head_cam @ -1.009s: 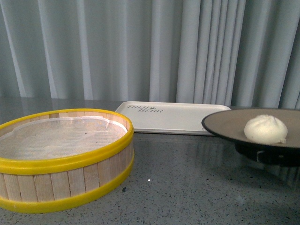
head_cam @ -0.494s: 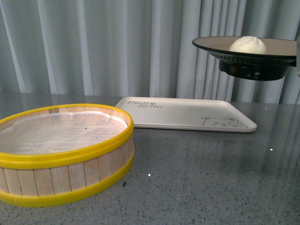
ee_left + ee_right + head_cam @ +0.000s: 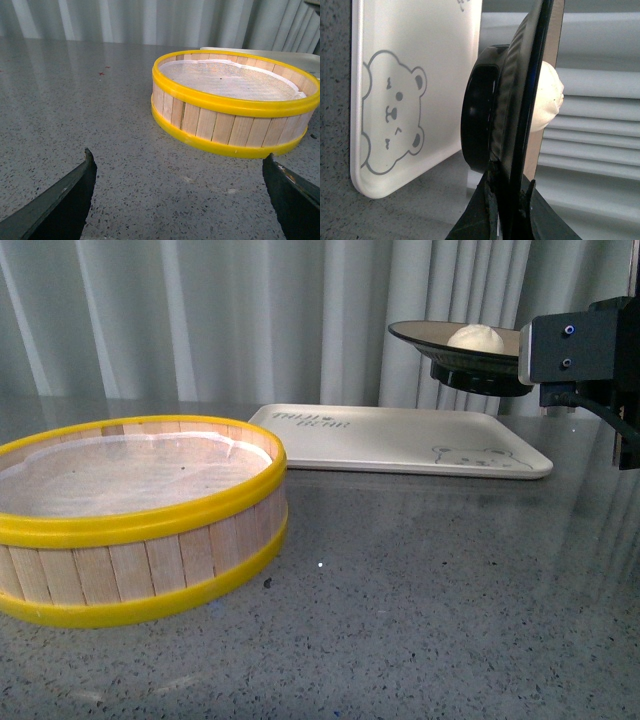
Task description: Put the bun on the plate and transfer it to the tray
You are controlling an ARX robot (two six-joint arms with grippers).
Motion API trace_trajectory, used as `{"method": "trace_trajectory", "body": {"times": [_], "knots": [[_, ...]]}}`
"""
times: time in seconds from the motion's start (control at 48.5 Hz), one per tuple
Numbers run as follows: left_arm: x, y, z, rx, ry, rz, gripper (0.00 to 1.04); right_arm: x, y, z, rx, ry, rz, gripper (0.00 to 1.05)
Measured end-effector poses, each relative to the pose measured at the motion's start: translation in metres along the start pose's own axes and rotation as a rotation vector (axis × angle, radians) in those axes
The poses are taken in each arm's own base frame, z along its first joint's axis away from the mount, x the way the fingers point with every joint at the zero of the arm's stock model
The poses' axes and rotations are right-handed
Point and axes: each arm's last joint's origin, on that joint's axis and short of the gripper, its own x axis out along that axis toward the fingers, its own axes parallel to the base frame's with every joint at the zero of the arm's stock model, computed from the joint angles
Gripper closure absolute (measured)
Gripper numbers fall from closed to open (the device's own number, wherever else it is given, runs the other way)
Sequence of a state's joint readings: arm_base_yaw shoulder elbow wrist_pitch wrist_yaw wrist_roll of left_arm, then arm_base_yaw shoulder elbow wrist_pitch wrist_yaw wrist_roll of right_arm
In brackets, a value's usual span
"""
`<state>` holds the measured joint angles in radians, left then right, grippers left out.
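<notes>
The cream-white bun sits on the black-rimmed plate, held in the air above the right part of the cream tray. My right gripper is shut on the plate's rim; its black body shows at the right in the front view. The right wrist view shows the plate edge-on, the bun on it, and the tray's bear drawing below. My left gripper is open and empty, low over the table, short of the steamer basket.
A round wooden steamer basket with yellow rims and white paper lining stands at the front left; it also shows in the left wrist view. The grey speckled table runs back to a pleated grey curtain.
The plate with the bun rose from the table at the right, then moved left and away, over the tray's right part. The right gripper's body has come into view.
</notes>
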<state>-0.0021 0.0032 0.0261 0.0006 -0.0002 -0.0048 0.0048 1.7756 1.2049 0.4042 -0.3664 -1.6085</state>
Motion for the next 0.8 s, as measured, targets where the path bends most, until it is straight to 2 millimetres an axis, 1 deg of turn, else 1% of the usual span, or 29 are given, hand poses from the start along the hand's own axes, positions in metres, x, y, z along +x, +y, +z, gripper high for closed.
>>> {"method": "trace_trajectory", "body": {"times": [0.206,0.453,0.803], "knots": [[0.000,0.000,0.000,0.000,0.000,0.000,0.07,0.018,0.014,-0.015,0.000,0.004,0.045,1.02],[0.000,0.000,0.000,0.000,0.000,0.000,0.07,0.037,0.026,-0.023,0.002,-0.006,0.078,1.02],[0.000,0.000,0.000,0.000,0.000,0.000,0.07,0.060,0.021,-0.022,-0.005,-0.035,0.109,1.02]]}}
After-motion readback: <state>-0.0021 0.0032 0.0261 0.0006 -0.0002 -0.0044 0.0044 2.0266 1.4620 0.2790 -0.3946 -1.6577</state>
